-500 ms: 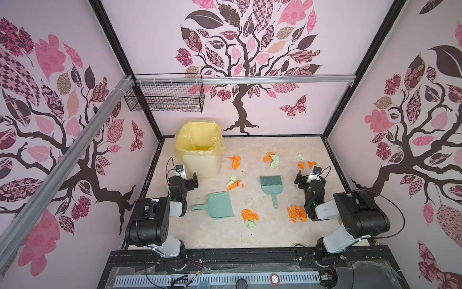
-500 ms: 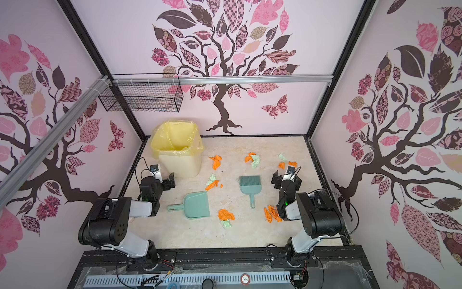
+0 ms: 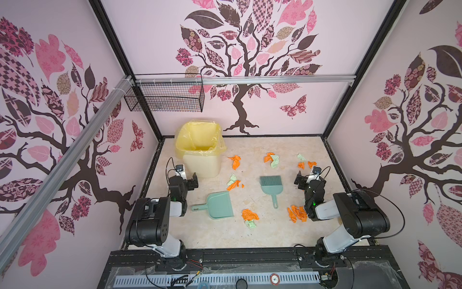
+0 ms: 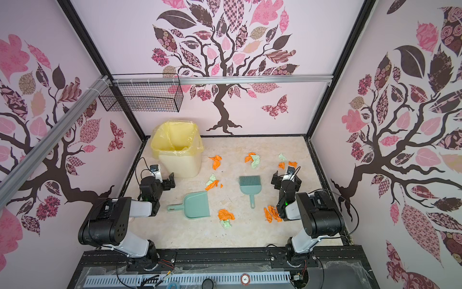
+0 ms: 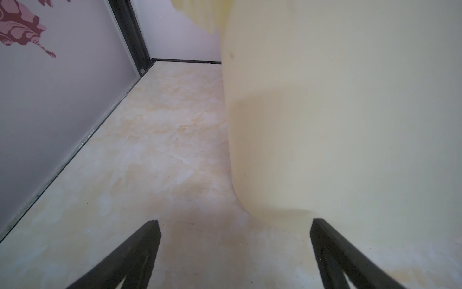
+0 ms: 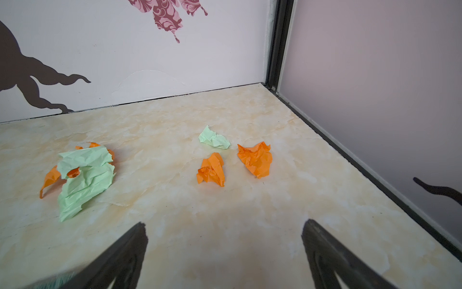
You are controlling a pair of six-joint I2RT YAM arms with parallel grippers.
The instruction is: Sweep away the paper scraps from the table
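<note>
Here, paper scraps (image 3: 235,162): strewn in clusters over the surface (image 3: 275,232).
Left pincer (image 5: 235,222), right pincer (image 6: 225,225): spread apart, nothing held.
Brush (image 3: 270,185): best taken squarely by its handle; dustpan (image 3: 221,206) likewise.

Orange paper scraps (image 3: 296,214) partly hidden behind right arm (image 3: 360,217); bin (image 5: 350,125) cropped by edge.

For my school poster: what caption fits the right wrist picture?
Open hand over the table, facing orange and green scraps.
</note>
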